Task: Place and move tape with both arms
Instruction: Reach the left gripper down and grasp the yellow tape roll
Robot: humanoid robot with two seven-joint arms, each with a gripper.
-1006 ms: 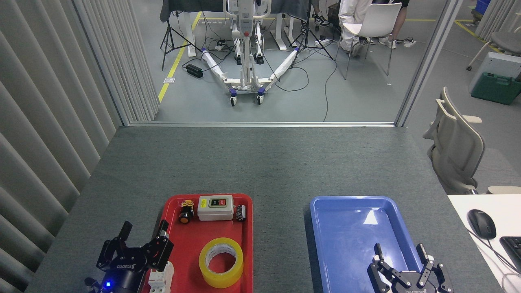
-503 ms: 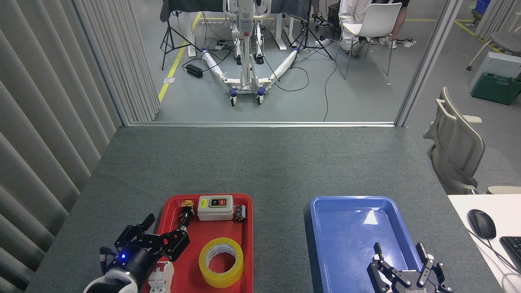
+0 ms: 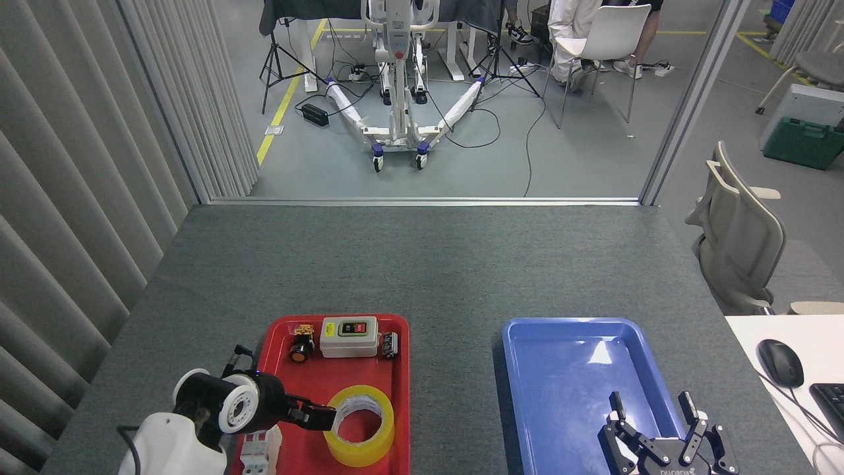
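The roll of yellow tape (image 3: pixel 369 448) lies flat in the near half of a red tray (image 3: pixel 316 379), its whitish core facing up. My left arm comes in from the lower left, and its gripper (image 3: pixel 320 417) points mostly down, with a black fingertip (image 3: pixel 324 416) at the roll's left rim. I see that gripper's two fingers spread wide apart, so it is open. My right gripper (image 3: pixel 653 410) stands open with nothing between its fingers, over the near end of the blue tray (image 3: pixel 567 369).
At the back of the red tray sit a grey switch box (image 3: pixel 349 336), a small push button (image 3: pixel 301 349) and a dark little part (image 3: pixel 390 345). A white breaker (image 3: pixel 258 448) lies at its near left. A mouse (image 3: pixel 780 363) sits on a white desk at the right.
My left gripper has swung from upright and open beside the tray to pointing mostly down, and it has reached the tape's left rim. The right gripper has barely moved.
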